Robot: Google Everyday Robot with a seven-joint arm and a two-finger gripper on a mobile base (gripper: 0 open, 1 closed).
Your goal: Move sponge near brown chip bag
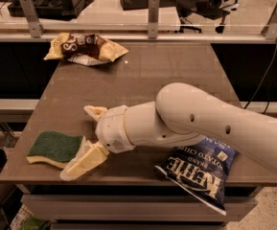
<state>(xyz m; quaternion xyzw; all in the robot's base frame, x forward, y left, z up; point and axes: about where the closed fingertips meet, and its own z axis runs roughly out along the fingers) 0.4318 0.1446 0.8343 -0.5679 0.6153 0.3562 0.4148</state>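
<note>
At the far left, the sponge [54, 147] is lying flat at the near left corner of the table [176, 71], its dark green side facing up and its pale yellow foam showing along the near edge. Well behind it, at the back left corner, the brown chip bag [83, 47] is lying crumpled, its dark middle and yellow edges facing up; the sponge and this bag are sitting well apart.

Just to the right of the sponge, I am holding my gripper [87, 138] low over the tabletop with its two fingers spread wide and nothing between them. My near finger [83, 162] is reaching along the sponge's right end, so close that I cannot tell whether it is touching. My far finger [94, 111] is pointing left, off the sponge's far right corner.

My white arm [200, 123] is stretching in from the right, crossing the front of the table. Under it, the blue Kettle chip bag [200, 169] is hanging partly over the near edge.
</note>
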